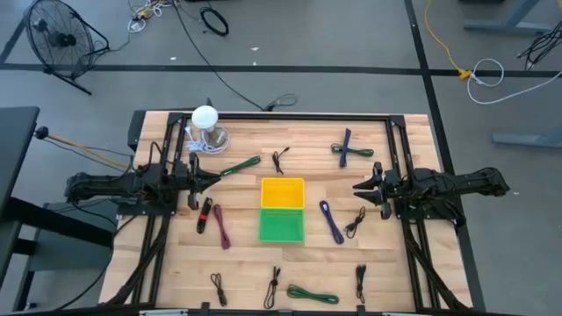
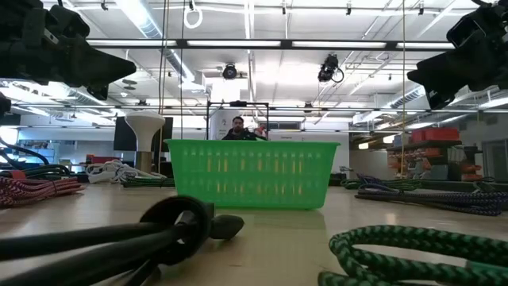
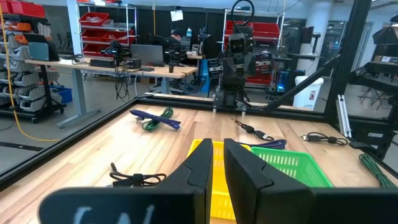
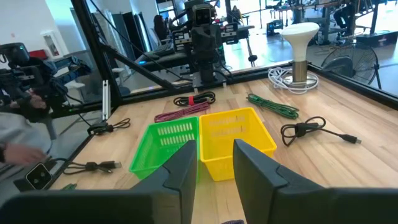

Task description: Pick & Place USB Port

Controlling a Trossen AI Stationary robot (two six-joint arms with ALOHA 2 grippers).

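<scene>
Several black USB cables lie loose on the wooden table: one (image 1: 280,159) beyond the baskets, one (image 1: 356,222) to their right, others (image 1: 273,287) along the near edge. A yellow basket (image 1: 283,192) and a green basket (image 1: 282,226) stand side by side at the table's middle. My left gripper (image 1: 213,178) hovers level at the left side, pointing at the baskets, its fingers (image 3: 200,167) almost together and holding nothing. My right gripper (image 1: 358,189) hovers level at the right side, open and empty, facing the baskets (image 4: 236,134).
Thicker cords lie about: green (image 1: 241,165), maroon (image 1: 221,226), blue (image 1: 331,221), blue with green (image 1: 347,149), green (image 1: 312,294). A white lamp (image 1: 205,123) stands at the far left corner. A black frame (image 1: 263,115) rims the table. A person's grey sleeve (image 4: 18,143) shows beyond the table.
</scene>
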